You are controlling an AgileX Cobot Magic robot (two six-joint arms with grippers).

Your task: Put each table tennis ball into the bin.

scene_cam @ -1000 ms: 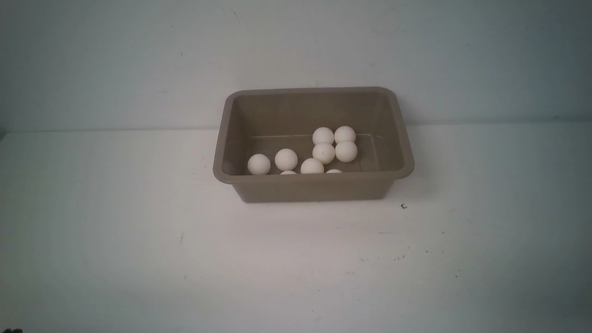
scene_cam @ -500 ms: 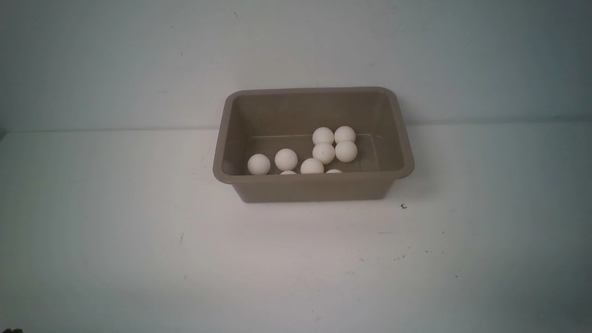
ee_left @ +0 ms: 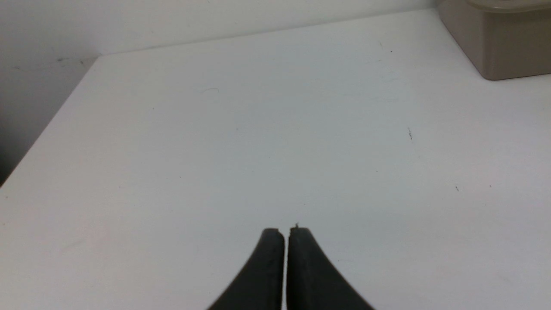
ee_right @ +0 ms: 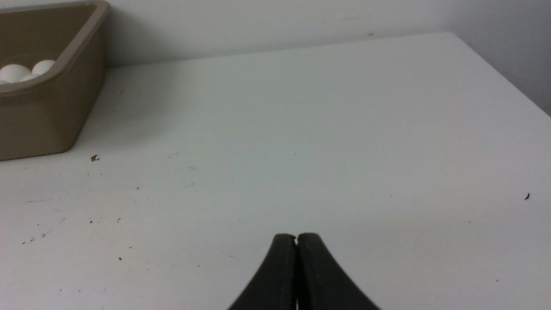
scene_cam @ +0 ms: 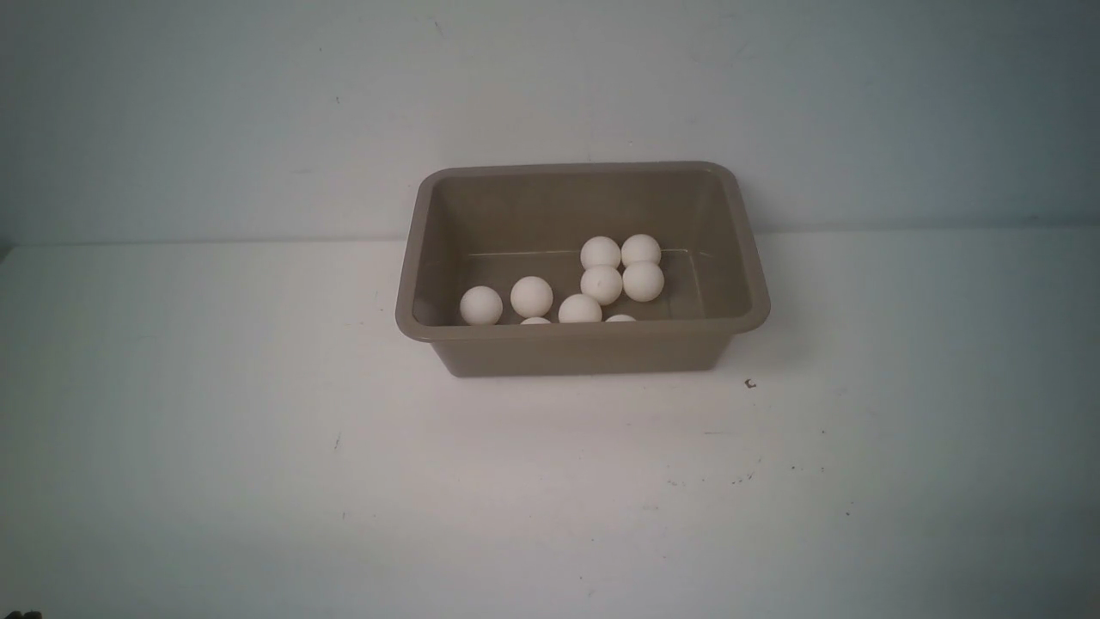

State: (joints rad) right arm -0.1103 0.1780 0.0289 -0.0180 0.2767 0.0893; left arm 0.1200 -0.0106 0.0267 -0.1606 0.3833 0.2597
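The taupe-brown bin [scene_cam: 582,335] stands at the middle back of the white table. Several off-white table tennis balls [scene_cam: 601,284] lie inside it, two half hidden behind its near wall. No ball shows on the table. Only the tip of my left gripper shows in the front view, in the bottom left corner. In the left wrist view my left gripper [ee_left: 286,230] is shut and empty over bare table, with a corner of the bin [ee_left: 503,47] far off. In the right wrist view my right gripper [ee_right: 296,236] is shut and empty, with the bin [ee_right: 43,112] and two balls [ee_right: 26,71] far off.
The white table [scene_cam: 258,413] carries small dark specks [scene_cam: 750,383] near the bin's right front corner. A pale wall rises right behind the bin. The table's left edge [ee_left: 47,129] and right edge [ee_right: 503,73] show in the wrist views.
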